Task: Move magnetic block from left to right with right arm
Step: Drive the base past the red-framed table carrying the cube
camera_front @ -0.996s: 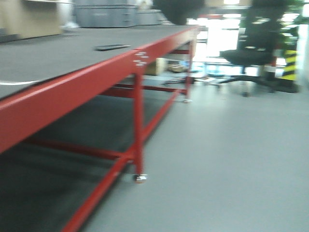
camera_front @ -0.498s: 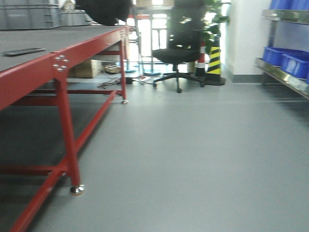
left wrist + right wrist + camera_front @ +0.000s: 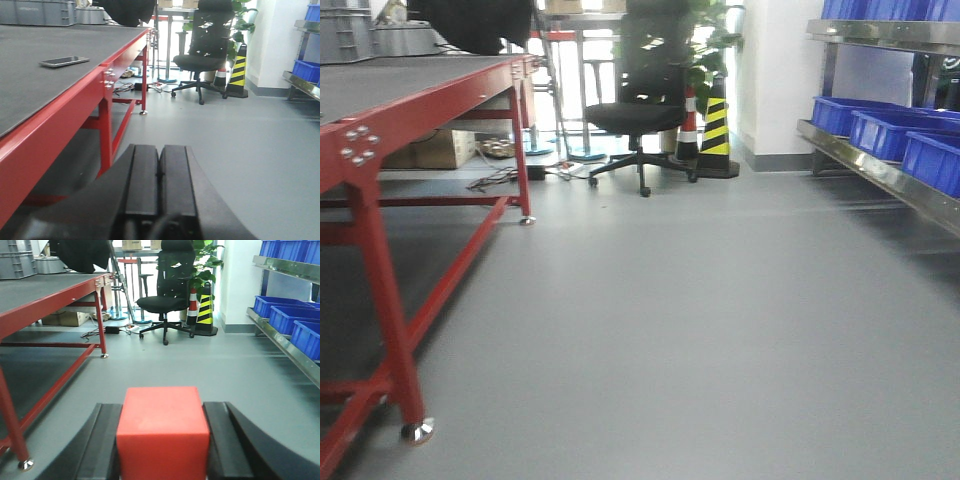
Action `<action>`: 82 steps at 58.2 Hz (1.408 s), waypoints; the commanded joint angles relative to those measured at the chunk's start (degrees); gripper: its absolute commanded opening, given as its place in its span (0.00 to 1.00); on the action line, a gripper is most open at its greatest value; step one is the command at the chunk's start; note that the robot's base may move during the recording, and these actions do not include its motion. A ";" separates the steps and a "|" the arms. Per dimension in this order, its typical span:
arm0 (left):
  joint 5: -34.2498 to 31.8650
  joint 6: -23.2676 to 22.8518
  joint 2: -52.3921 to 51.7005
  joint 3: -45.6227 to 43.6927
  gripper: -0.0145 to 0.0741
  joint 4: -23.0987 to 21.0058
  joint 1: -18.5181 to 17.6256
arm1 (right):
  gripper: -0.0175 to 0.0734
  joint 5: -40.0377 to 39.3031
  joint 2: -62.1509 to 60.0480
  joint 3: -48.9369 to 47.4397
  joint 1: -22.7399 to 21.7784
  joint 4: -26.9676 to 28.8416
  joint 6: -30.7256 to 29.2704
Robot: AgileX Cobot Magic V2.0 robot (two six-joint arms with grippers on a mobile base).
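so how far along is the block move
Done: the magnetic block is picked up, clamped in the right claw. In hand: it is held aloft, the red table off to its left and grey floor ahead. Left: setting it down on the right and releasing; no drop spot shows. The left claw is shut and empty.

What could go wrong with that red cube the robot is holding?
The magnetic block sits pinched in the right gripper with only grey floor ahead; if the grip slips, it would likely drop there, not on the table. A swing left could bump the table's red leg.
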 commanded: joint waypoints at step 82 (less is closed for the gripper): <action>-4.73 -0.06 -0.36 0.59 0.03 -0.36 -0.01 | 0.51 -4.95 0.68 -1.54 -0.23 -0.36 -0.13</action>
